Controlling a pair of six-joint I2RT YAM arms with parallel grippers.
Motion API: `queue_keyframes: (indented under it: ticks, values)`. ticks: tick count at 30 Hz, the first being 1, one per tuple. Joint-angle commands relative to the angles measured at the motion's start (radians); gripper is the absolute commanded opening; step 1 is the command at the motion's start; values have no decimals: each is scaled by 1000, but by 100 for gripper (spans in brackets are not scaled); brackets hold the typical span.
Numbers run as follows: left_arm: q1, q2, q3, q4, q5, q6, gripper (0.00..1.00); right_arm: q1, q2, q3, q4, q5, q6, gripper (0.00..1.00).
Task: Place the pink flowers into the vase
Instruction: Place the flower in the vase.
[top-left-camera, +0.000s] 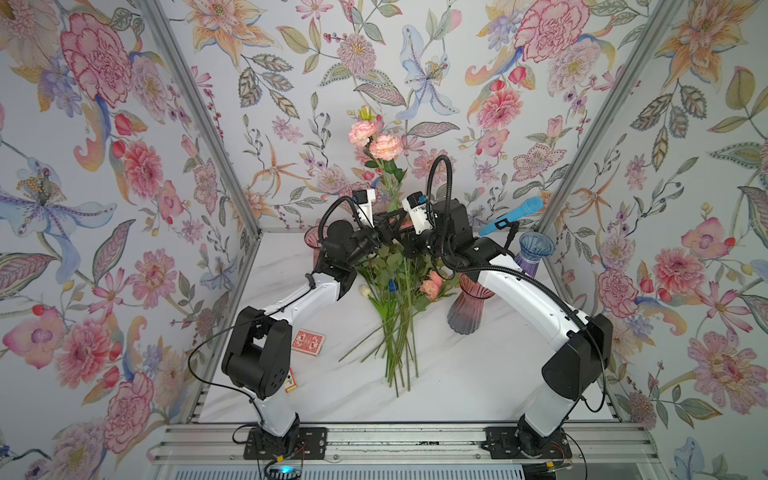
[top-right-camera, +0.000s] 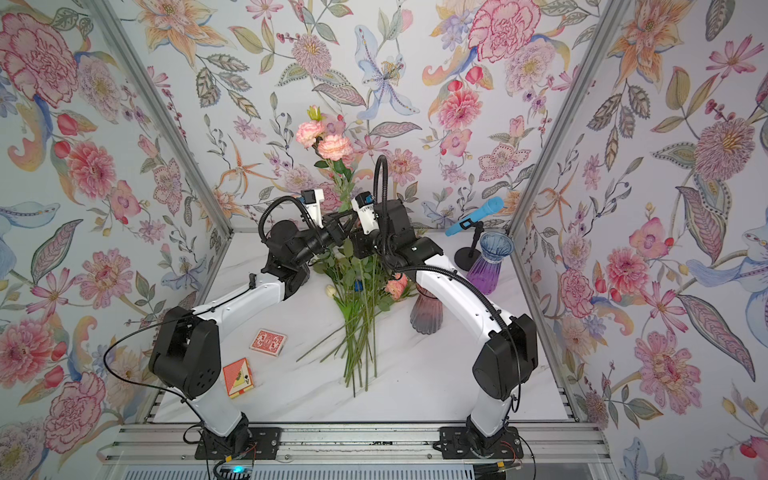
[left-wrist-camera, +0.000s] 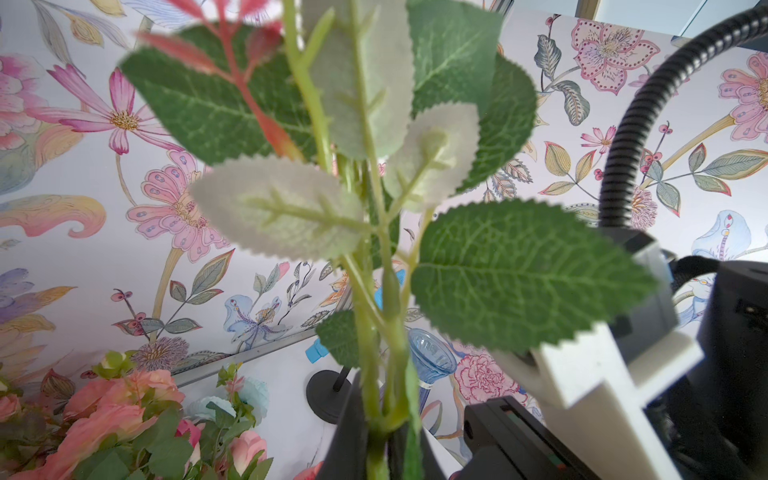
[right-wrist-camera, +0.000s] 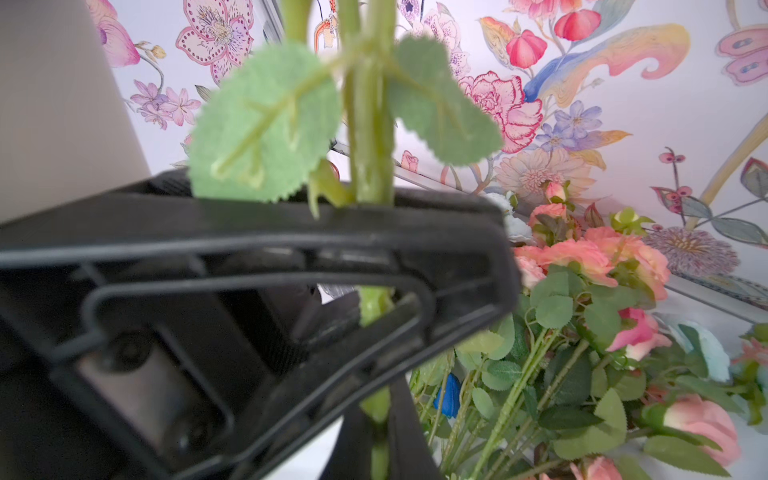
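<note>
A stem of pink flowers (top-left-camera: 376, 139) (top-right-camera: 328, 139) stands upright above the table's middle, its two ruffled heads high against the back wall. Both grippers meet on its lower stem. My left gripper (top-left-camera: 384, 232) (left-wrist-camera: 380, 415) is shut on the green stem (left-wrist-camera: 374, 399). My right gripper (top-left-camera: 402, 235) (right-wrist-camera: 380, 436) is shut on the same stem (right-wrist-camera: 370, 124), just below the left one's black fingers (right-wrist-camera: 291, 249). A ribbed pink-to-grey vase (top-left-camera: 467, 309) (top-right-camera: 428, 309) stands to the right, partly under the right arm. More pink flowers (top-left-camera: 432, 284) (right-wrist-camera: 602, 257) lie in a bunch on the table.
A blue and purple vase (top-left-camera: 534, 253) and a blue microphone (top-left-camera: 511, 216) on a black stand sit at the back right. Another pink vase (top-left-camera: 311, 239) peeks out behind the left arm. Playing cards (top-left-camera: 307, 341) and their box (top-right-camera: 237, 376) lie front left.
</note>
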Motion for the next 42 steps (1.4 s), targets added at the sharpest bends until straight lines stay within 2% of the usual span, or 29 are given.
queue_keyframes:
  ticks: [1,3,6,7,12,15,18,21,27,34,42]
  values:
    - [29,-52,34,-22,-17,29,30,-29,-54,-24,5,67,3,0]
    - [47,-62,30,-43,-22,29,51,-45,-68,-40,6,74,2,0]
    - [71,-82,13,-61,-19,32,97,-83,-89,-56,6,66,6,0]
    - [76,-88,7,-71,-18,37,100,-96,-93,-55,6,62,5,0]
    - [81,-100,7,-163,0,91,100,-165,-108,-11,5,57,-3,0]
    - [71,-96,43,-288,-17,169,100,-209,-117,48,6,56,-5,0]
    - [49,-104,66,-414,-91,285,100,-257,-128,113,7,53,-5,0]
    - [21,-122,58,-465,-183,386,100,-298,-144,178,12,69,-25,0]
    - [-33,-115,90,-550,-254,514,100,-402,-199,239,59,141,-119,0]
    - [-98,-107,118,-580,-329,626,100,-556,-297,82,309,194,-259,0]
    - [-119,-97,120,-586,-361,697,100,-737,-302,-10,399,171,-226,0]
